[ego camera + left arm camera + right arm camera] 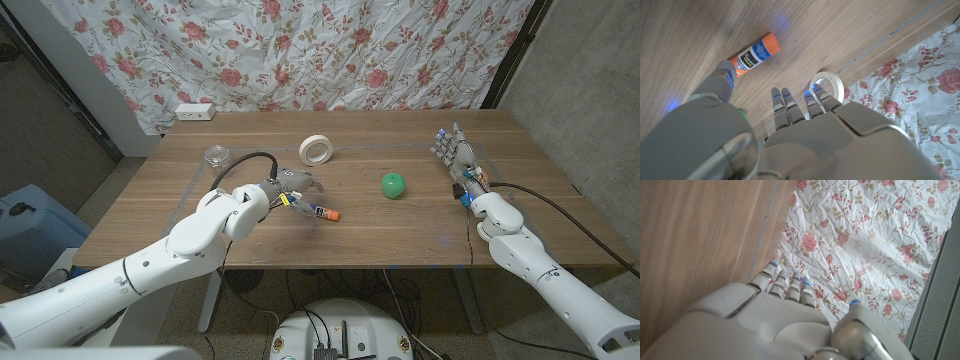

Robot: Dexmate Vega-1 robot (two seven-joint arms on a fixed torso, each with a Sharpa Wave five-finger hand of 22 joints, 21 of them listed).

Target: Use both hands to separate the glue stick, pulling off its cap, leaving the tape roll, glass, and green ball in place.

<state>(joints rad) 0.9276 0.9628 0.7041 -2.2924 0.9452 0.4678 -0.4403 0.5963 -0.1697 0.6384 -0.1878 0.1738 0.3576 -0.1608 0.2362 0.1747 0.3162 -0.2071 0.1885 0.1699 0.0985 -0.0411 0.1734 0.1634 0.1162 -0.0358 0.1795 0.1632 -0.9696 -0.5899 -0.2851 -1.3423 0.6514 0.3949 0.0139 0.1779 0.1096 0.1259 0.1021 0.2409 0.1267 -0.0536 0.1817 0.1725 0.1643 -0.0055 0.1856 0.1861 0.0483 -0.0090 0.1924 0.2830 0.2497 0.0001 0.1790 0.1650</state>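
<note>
Hovering left robot hand (290, 187) — fingers spread, glue stick (318, 211) beside

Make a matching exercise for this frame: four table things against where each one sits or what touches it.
Things:
1. glue stick
2. tape roll
3. glass
4. green ball

Places:
A. far left of the table
B. between the two hands
C. lying at the left hand fingertips
D. far middle, behind the left hand

Pairs: 1-C, 2-D, 3-A, 4-B
</note>
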